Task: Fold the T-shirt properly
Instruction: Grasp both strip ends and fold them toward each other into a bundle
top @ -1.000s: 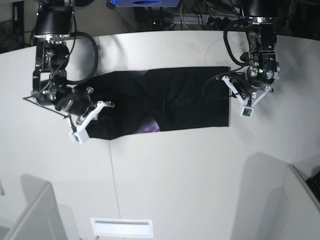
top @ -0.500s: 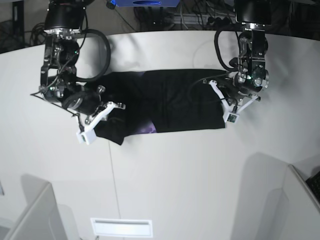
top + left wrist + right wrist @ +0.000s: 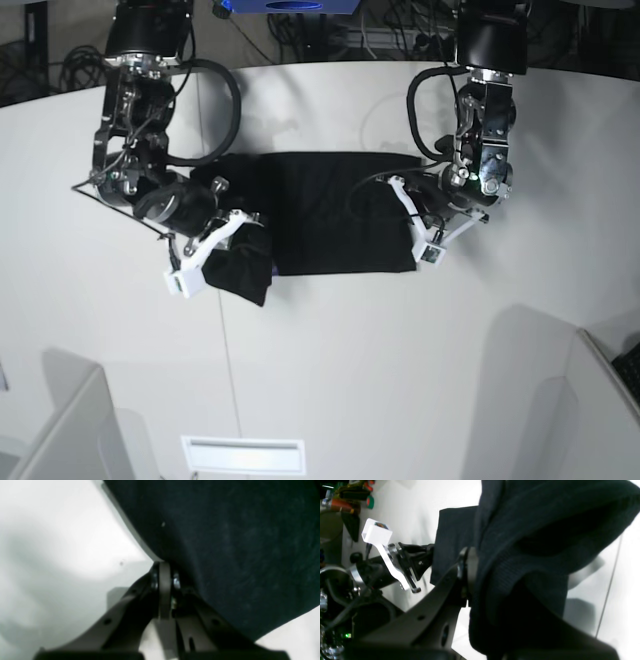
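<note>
In the base view, nearest the lower edge, bare white table (image 3: 330, 370) fills the frame, with two pale partitions rising at the lower left (image 3: 60, 430) and lower right (image 3: 570, 400) corners. Above that, at mid-frame, the T-shirt (image 3: 335, 215) lies as a dark rectangle, its plain black side up, with its left end bunched and lifted off the table. That lifted end hangs from the right gripper (image 3: 235, 235) at centre left; in the right wrist view its jaws are closed on thick folds of black cloth (image 3: 525, 562), which drape over and hide the far finger. At centre right the left gripper (image 3: 418, 222) sits at the shirt's right edge; in the left wrist view its fingers (image 3: 163, 590) are pressed together, pinching the hem of the dark fabric (image 3: 237, 545) just above the white surface. Farthest back, along the top edge, cables and dark equipment (image 3: 330, 25) sit behind the table.
</note>
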Tool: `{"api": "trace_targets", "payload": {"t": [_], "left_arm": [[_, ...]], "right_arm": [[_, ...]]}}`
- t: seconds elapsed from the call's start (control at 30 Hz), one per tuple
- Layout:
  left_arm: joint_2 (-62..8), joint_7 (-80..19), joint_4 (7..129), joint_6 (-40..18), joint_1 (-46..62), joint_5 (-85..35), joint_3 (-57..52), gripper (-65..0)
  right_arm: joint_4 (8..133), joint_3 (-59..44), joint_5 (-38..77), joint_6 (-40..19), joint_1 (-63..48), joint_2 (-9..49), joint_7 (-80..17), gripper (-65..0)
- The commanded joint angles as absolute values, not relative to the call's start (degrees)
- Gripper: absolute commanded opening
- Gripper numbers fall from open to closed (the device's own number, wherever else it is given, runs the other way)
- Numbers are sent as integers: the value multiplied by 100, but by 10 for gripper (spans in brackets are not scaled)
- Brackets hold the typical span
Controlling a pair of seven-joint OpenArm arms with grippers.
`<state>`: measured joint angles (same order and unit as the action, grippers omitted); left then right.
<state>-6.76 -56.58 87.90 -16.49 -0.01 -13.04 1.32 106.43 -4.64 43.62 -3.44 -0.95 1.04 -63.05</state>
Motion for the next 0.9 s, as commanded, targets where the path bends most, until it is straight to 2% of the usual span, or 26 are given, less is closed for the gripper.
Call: {"api": "trace_targets", "payload": {"t": [0.0,0.2,0.37,0.53,0.87], "left_arm": [[-593,-5930,8752,-1684,-4,-1112,171,-650],[-532,-5938,8743,-1684,-163,-1042,180,-650],[-532,-5938,8760,-1684,-171,-1042,382,-650],[-541,-5938,8787,-1684,-136,-1042,382,-650],[-549,-5938,8831,-1684,-66,-1042,312,-650]], "right_arm": [[10747,-462,4514,-365,4,66,-6211,-650],[10747,-338,4505,-365,4,-189,-6009,-650],[10703,110,4497,-356,13,-198,-5701,-650],[10659,435,4497,48,31,-189,-5402,-650],[10308,1059,4497,75,101,-224,-4848,-650]]}}
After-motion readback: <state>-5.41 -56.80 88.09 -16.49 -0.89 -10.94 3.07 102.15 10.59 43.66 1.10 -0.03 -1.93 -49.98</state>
